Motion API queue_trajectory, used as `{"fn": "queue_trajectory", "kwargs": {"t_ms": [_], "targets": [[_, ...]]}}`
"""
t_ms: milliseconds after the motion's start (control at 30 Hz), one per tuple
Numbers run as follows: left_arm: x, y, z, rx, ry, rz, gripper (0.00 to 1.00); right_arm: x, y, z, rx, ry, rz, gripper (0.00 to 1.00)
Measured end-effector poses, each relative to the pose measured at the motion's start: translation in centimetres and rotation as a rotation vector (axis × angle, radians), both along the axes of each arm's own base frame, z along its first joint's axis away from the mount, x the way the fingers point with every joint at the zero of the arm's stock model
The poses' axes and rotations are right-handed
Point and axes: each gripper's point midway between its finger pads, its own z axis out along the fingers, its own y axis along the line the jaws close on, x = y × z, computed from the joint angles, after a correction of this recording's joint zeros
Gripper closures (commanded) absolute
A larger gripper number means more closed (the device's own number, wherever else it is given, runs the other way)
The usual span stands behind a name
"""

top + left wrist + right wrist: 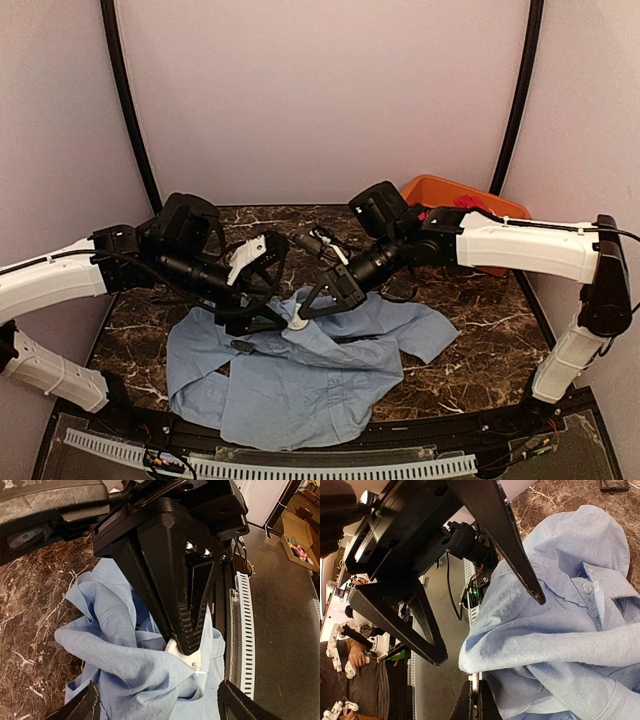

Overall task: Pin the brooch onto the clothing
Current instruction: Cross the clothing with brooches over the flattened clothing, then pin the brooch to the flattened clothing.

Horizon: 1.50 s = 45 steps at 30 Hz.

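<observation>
The clothing point(300, 390) is spread over the near middle of the counter point(470, 330), just behind the arms' bases. A bin point(440, 190) is set at the far right corner of the counter, well apart from the clothing, and another garment point(470, 203) is seen inside it. The left hand point(272, 300) is extended in from the left and the right hand point(303, 315) from the right. Both are placed close together above the far middle of the clothing. A raised fold is found at the right hand's tip, between the left hand's spread fingers point(432, 647).
</observation>
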Motion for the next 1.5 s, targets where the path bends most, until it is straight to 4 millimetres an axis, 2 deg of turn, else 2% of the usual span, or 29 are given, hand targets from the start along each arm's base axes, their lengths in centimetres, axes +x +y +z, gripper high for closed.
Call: {"fn": "queue_trajectory", "kwargs": {"t_ms": [333, 733, 1500], "targets": [[0.3, -0.7, 0.3, -0.009, -0.003, -0.016, 0.31, -0.5, 0.0, 0.1, 0.003, -0.027, 0.026, 1.00], [0.2, -1.3, -0.7, 0.004, 0.032, -0.039, 0.40, -0.6, -0.2, 0.1, -0.015, -0.026, 0.027, 1.00], [0.3, -1.2, -0.6, -0.020, 0.062, -0.032, 0.42, -0.7, -0.3, 0.5, -0.037, -0.051, 0.026, 1.00]]}}
